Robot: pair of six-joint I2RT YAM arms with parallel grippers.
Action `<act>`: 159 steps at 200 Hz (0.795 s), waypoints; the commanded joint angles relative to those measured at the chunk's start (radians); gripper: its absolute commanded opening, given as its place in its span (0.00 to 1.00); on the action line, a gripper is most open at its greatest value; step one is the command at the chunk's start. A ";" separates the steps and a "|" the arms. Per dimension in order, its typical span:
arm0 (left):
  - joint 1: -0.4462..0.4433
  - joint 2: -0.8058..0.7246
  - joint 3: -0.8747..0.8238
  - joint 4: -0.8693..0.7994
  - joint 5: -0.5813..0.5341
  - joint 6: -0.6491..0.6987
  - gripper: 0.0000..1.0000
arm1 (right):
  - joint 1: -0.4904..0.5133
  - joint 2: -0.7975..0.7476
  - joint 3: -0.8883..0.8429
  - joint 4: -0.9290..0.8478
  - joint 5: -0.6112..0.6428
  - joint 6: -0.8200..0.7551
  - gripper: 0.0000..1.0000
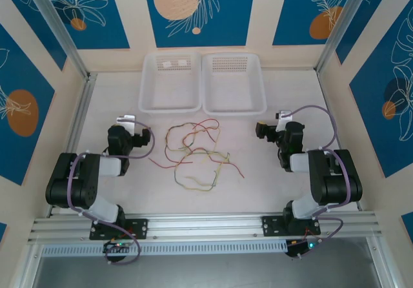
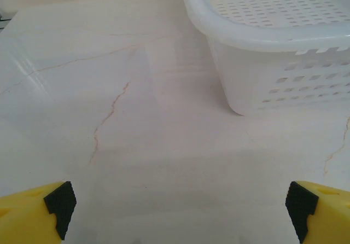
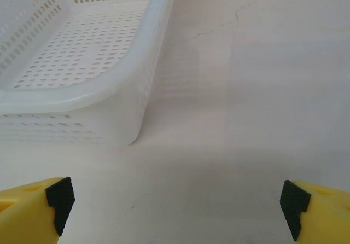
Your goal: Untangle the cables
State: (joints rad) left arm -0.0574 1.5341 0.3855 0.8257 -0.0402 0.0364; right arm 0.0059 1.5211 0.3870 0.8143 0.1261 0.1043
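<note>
Cables (image 1: 195, 155) tangled, red and yellow-green strands, sprawl mostly left to right

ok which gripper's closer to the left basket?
Left. The left gripper sits near-left of the left basket; the right gripper near-right of the right basket.

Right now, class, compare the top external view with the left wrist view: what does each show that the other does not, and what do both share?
Top external view: the tangled red and yellow-green cables, plus the right basket. Left wrist view: the left end effector up close and open, its yellow fingers tipped with black pads, and faint reddish veins in the tabletop. Both: the left basket and the pale table.
</note>
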 commanded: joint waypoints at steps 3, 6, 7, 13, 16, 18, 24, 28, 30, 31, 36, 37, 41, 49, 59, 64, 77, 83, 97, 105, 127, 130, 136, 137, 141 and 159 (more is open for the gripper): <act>-0.005 0.001 0.019 0.001 0.017 0.010 1.00 | -0.004 0.002 0.024 0.001 -0.012 0.005 0.99; -0.005 0.003 0.019 0.001 0.017 0.010 1.00 | -0.004 0.002 0.024 0.001 -0.012 0.005 0.99; -0.005 0.002 0.019 0.002 0.017 0.010 1.00 | -0.004 0.002 0.024 0.001 -0.011 0.005 0.99; -0.005 0.002 0.019 0.002 0.017 0.010 1.00 | -0.004 0.002 0.024 0.002 -0.013 0.004 0.99; -0.005 0.001 0.019 0.001 0.016 0.010 1.00 | -0.004 0.002 0.024 0.001 -0.013 0.004 0.99; -0.005 0.001 0.019 0.001 0.016 0.010 1.00 | -0.004 0.002 0.025 0.001 -0.013 0.005 0.99; -0.005 0.001 0.019 0.001 0.017 0.010 1.00 | -0.004 0.002 0.025 0.000 -0.012 0.005 0.99; -0.005 0.002 0.019 0.002 0.017 0.010 1.00 | -0.004 0.002 0.025 0.002 -0.012 0.005 0.99; -0.005 0.002 0.019 0.002 0.017 0.010 1.00 | -0.004 0.002 0.025 0.001 -0.012 0.005 0.99; -0.005 0.002 0.019 0.001 0.016 0.010 1.00 | -0.004 0.002 0.024 0.001 -0.013 0.005 0.99; -0.005 0.001 0.019 0.001 0.016 0.009 1.00 | -0.005 0.002 0.024 0.000 -0.013 0.005 0.99; -0.005 0.001 0.019 0.001 0.016 0.009 1.00 | -0.005 0.002 0.024 0.000 -0.013 0.005 0.99; -0.005 0.001 0.019 0.001 0.017 0.010 1.00 | -0.004 0.001 0.025 0.000 -0.013 0.005 0.99; -0.005 0.002 0.019 0.001 0.017 0.010 1.00 | -0.004 0.002 0.026 0.000 -0.013 0.004 0.99; -0.005 0.001 0.019 0.001 0.016 0.010 1.00 | -0.005 0.002 0.025 0.001 -0.012 0.005 0.99; -0.005 0.002 0.019 0.002 0.016 0.010 1.00 | -0.004 0.002 0.025 0.001 -0.013 0.005 0.99; -0.005 0.002 0.019 0.001 0.017 0.008 1.00 | -0.005 0.002 0.028 -0.003 -0.013 0.006 0.99; -0.005 0.001 0.019 0.001 0.017 0.009 1.00 | -0.008 0.002 0.029 -0.006 -0.022 0.009 0.99; -0.005 0.003 0.021 0.000 0.017 0.008 1.00 | -0.006 0.002 0.025 0.000 -0.016 0.006 0.99; -0.005 0.003 0.021 -0.002 0.018 0.008 1.00 | -0.006 0.002 0.024 0.001 -0.016 0.006 0.99; -0.005 0.002 0.016 0.005 0.017 0.010 1.00 | -0.006 0.002 0.024 -0.001 -0.017 0.007 0.99; -0.005 0.000 0.016 0.007 0.017 0.010 1.00 | -0.006 0.001 0.024 0.001 -0.017 0.006 0.99; -0.005 0.000 0.016 0.007 0.017 0.010 1.00 | -0.005 -0.001 0.021 0.006 -0.015 0.005 0.99; -0.005 0.001 0.016 0.006 0.017 0.010 1.00 | -0.005 -0.001 0.021 0.006 -0.015 0.005 0.99; -0.005 0.001 0.014 0.009 0.017 0.010 1.00 | -0.006 -0.003 0.019 0.013 -0.012 0.008 0.99; -0.006 -0.068 0.040 -0.092 0.040 0.020 1.00 | -0.006 -0.099 0.018 -0.066 0.065 0.043 0.99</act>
State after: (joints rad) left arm -0.0574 1.5311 0.3866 0.8181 -0.0368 0.0368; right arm 0.0051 1.5158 0.3870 0.8082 0.1284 0.1078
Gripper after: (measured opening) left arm 0.998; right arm 0.994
